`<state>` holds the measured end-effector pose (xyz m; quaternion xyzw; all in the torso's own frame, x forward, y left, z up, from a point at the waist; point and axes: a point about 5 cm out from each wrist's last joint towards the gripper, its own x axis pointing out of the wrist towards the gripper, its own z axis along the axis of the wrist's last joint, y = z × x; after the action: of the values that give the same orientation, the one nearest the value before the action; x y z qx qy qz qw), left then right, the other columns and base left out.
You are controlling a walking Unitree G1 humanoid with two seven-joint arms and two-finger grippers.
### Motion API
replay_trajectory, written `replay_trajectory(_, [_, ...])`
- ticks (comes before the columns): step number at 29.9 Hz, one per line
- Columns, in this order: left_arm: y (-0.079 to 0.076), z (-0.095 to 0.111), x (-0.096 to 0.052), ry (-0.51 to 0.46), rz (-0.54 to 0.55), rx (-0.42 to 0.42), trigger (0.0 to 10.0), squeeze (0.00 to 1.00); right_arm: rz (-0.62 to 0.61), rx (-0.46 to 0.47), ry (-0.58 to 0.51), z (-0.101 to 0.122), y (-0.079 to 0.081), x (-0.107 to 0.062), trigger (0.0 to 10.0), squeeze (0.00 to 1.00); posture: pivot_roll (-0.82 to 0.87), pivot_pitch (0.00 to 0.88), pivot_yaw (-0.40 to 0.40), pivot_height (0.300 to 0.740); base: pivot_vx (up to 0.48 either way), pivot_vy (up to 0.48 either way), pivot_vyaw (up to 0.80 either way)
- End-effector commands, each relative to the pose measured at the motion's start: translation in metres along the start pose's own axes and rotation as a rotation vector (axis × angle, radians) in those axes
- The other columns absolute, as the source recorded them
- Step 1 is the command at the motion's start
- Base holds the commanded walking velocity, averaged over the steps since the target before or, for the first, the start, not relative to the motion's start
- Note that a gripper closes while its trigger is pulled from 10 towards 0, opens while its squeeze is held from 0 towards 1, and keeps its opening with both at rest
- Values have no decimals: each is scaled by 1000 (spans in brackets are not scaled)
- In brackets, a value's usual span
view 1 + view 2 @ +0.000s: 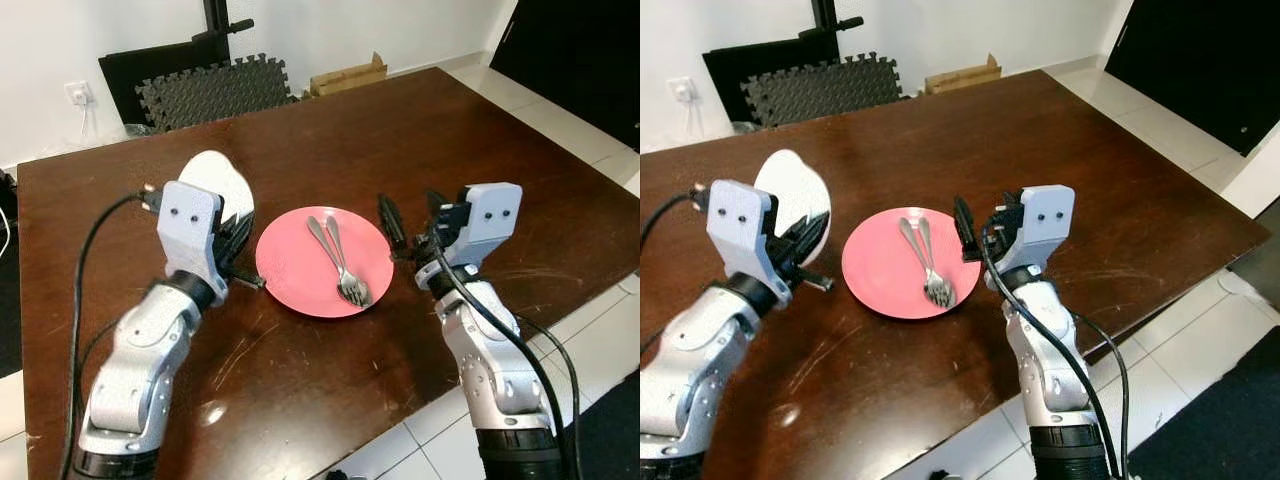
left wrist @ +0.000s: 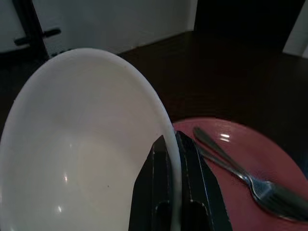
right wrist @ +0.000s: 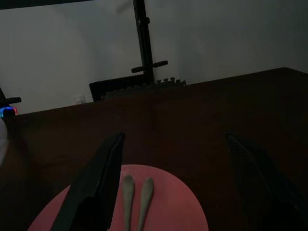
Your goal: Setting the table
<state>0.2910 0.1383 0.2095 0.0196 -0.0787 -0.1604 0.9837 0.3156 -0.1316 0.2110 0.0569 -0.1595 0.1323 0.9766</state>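
The left tool [image 1: 810, 240] is clenched on the rim of a white bowl [image 1: 222, 185], one finger [image 2: 155, 192] inside the wall and one outside, so the bowl hangs tilted on edge above the tabletop [image 1: 420, 130], at about nine o'clock from the pink plate [image 1: 325, 262] and just beside it. That thin pinch on a smooth, curved rim is the weak point: I judge the bowl could pivot or slide out between the fingers if the arm swings or stops sharply, and it would drop onto the wood or clip the plate's edge. The plate sits near the front middle of the tabletop with a fork [image 1: 352, 270] and a spoon [image 1: 322, 240] lying side by side on it, handles toward twelve o'clock. If the bowl is meant to go on the plate, it would come down on the cutlery and rock, or shove it off. The right tool [image 1: 410, 225] hovers released at three o'clock from the plate, fingers spread wide; a low reach from there could nudge the plate toward the near edge. The left arm's housing hides the lower part of the bowl in both eye views, so how far its base clears the tabletop cannot be told. The wrist views are dim, and the fork's tines are cut off in the left one.
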Motion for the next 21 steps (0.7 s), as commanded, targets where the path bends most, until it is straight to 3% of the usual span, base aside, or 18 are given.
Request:
replay_trajectory(1, [-5,0,-1,19,10,-19,10000,0,-19,1,29,-8,-1,-4,10000,0,65,106,33,740,0,0,0])
replay_trajectory(7, [-9,4,0,4,4,-51,10000,0,-35,-6,31,-9,-3,-3,10000,0,62,108,34,740,0,0,0])
replay_trajectory(21, [-6,5,2,28,65,-70,10000,0,-52,-19,35,-11,-6,-4,10000,0,58,111,36,740,0,-410,0])
